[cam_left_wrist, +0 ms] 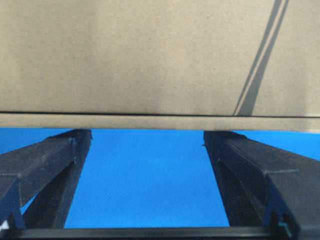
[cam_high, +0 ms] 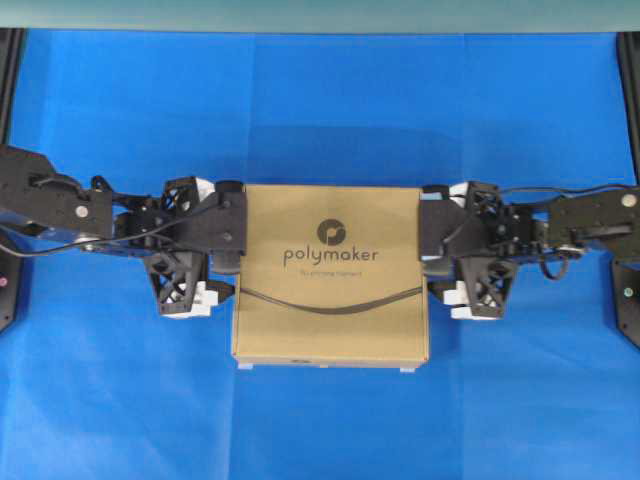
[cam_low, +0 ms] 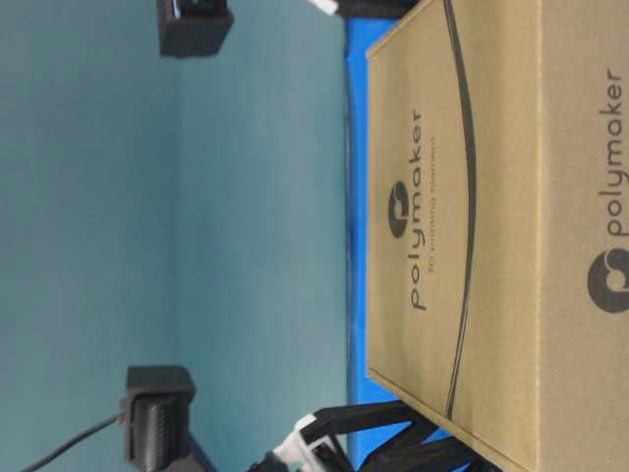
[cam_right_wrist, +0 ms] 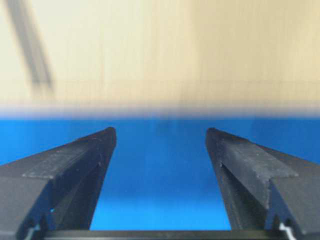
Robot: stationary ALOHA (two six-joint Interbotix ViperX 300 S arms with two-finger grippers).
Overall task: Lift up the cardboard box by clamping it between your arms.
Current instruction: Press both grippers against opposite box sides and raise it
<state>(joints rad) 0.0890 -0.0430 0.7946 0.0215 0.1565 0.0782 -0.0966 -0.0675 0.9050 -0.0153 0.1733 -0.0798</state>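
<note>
The cardboard box (cam_high: pixel 330 275), flat and brown with the "polymaker" logo and a curved dark line, sits mid-table between the arms. My left gripper (cam_high: pixel 238 230) is open, and its fingertips touch the box's left side. My right gripper (cam_high: pixel 425 232) is open, with its fingertips at the box's right side. In the left wrist view the box wall (cam_left_wrist: pixel 150 60) fills the top, and the gripper (cam_left_wrist: pixel 147 133) meets its lower edge. In the right wrist view the box (cam_right_wrist: pixel 175 50) is blurred above the open gripper (cam_right_wrist: pixel 161 131). I cannot tell whether the box rests on the cloth.
A blue cloth (cam_high: pixel 320 100) covers the table. Black frame posts stand at the left edge (cam_high: pixel 10 80) and the right edge (cam_high: pixel 628 80). A teal wall runs along the back. The table-level view is turned sideways, and the box (cam_low: pixel 472 246) fills its right half.
</note>
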